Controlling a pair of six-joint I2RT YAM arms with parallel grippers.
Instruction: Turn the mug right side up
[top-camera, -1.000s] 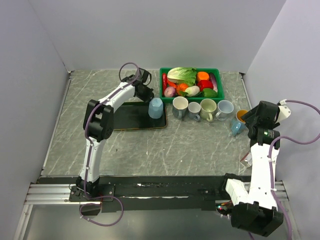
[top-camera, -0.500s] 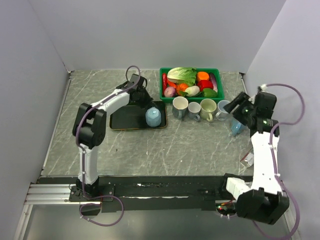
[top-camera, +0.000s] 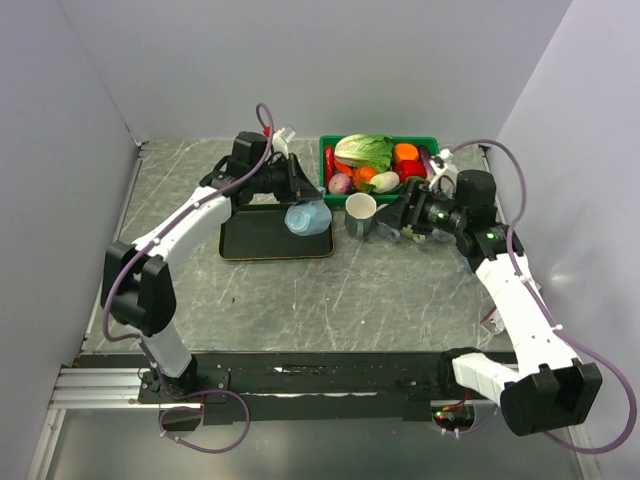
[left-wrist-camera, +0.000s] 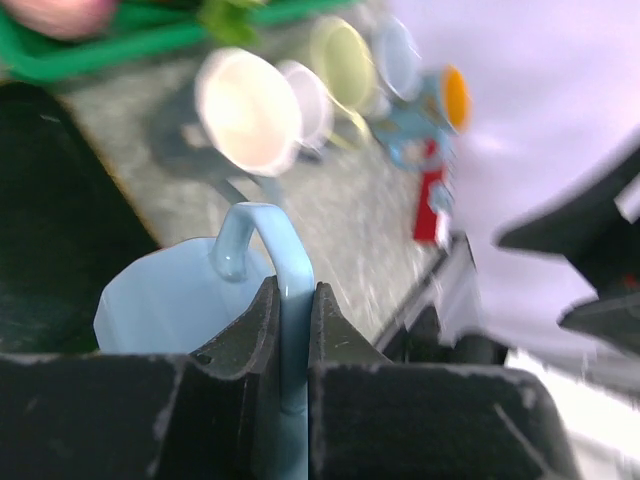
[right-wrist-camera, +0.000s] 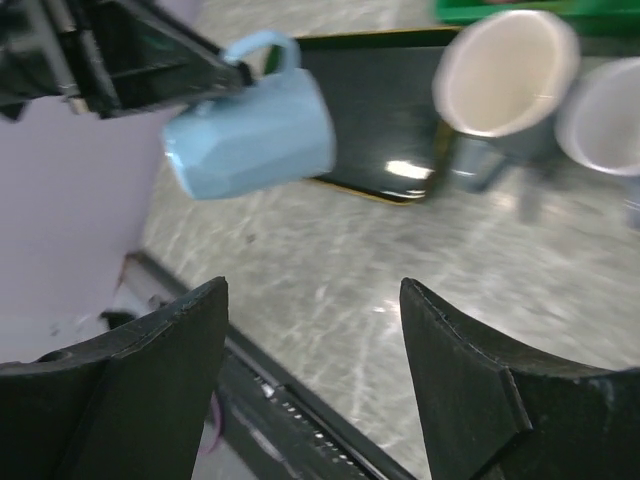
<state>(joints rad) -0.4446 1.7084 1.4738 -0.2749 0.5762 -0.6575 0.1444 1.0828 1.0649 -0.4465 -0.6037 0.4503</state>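
The light blue mug hangs tilted on its side above the right end of the black tray. My left gripper is shut on its curved handle; the top view shows that gripper just behind the mug. The right wrist view has the mug to the upper left, held off the table. My right gripper stands open with nothing between its fingers. It points toward the mug from the right and is apart from it.
A green basket of vegetables stands at the back. A grey mug with a cream inside stands by the tray. Further mugs line up to its right, partly under my right arm. A red item lies near the table's edge.
The left arm has raised the blue mug off the tray and tipped it sideways. The right arm has swung left over the row of mugs, and its jaws have widened.
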